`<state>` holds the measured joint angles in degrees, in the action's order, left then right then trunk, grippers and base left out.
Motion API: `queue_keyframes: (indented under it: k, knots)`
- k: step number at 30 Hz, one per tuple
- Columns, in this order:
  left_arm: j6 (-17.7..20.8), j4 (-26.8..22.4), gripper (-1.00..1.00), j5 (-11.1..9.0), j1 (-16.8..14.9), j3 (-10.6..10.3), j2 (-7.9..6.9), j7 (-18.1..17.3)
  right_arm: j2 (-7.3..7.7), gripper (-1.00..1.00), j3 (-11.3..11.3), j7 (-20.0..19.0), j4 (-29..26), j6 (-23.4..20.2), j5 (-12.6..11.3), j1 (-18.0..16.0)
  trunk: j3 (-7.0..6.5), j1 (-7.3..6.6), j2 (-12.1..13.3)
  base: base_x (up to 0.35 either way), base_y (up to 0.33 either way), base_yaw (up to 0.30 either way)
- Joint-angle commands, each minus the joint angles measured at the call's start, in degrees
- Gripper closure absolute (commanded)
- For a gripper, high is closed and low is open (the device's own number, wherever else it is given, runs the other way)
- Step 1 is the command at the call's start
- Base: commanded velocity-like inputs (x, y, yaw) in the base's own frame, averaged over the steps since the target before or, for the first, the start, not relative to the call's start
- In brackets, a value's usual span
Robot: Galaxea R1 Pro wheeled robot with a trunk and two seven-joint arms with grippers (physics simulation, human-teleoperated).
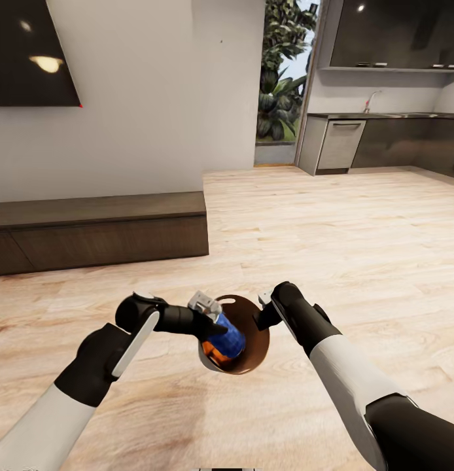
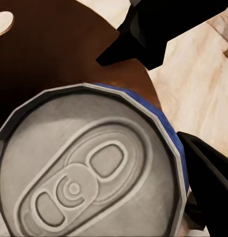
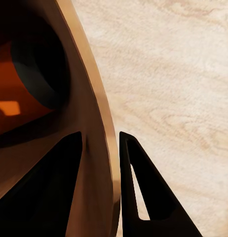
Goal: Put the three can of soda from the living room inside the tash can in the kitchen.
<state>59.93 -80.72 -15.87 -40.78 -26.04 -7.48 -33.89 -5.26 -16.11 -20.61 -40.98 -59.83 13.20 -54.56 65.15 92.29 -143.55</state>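
we are holding bin by rim, right claw pinching wall. left claw is gripping blue can, tilted over bin mouth – orange can already lying inside. risks: can tipping out past rim on release, bin twisting in thin rim pinch – kitchen well apart.

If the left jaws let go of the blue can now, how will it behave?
The blue can hangs tilted over the bin's open mouth, so it would probably drop inside beside the orange can. Being round and smooth-sided, it may roll or clatter against the wall. The bin looks light; the right gripper clamped on its rim should steady it.
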Motion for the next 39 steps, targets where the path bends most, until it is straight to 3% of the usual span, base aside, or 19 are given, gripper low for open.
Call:
queue_keyframes:
  k: [1, 16, 17, 25, 39]
  knots:
    - [0.07, 0.60, 1.00, -0.30, 0.00, -0.02, 0.01, 0.47, 0.00, 1.00, 0.02, -0.05, -0.04, -0.17, -1.33, 0.00, -0.01, -0.01, -0.01, 0.000, 0.000, 0.000]
    - [0.07, 1.87, 1.00, -0.30, 0.00, -0.11, 0.01, 2.52, -0.01, 1.00, 0.02, -0.05, -0.07, -0.17, -1.33, 0.06, -0.01, -0.01, -0.01, 0.000, 0.000, 0.000]
    - [0.07, 1.88, -1.00, -0.30, 0.00, -0.14, 0.01, 2.60, 0.00, 1.00, 0.02, -0.05, -0.07, -0.17, -1.33, 0.06, -0.01, -0.01, -0.01, 0.000, 0.000, 0.000]
    - [0.07, 1.88, -1.00, -0.30, 0.00, -1.39, 0.01, 3.31, -0.01, 1.00, 0.02, -0.05, -0.15, -0.17, -1.33, 0.07, -0.01, -0.01, -0.01, 0.000, 0.000, 0.000]
    - [0.07, 1.88, -1.00, -0.30, -0.02, -1.73, 0.01, 3.36, 0.01, 1.00, -0.06, -0.05, -0.15, -0.17, -1.33, 0.07, -0.01, -0.01, -0.01, 0.000, 0.000, 0.000]
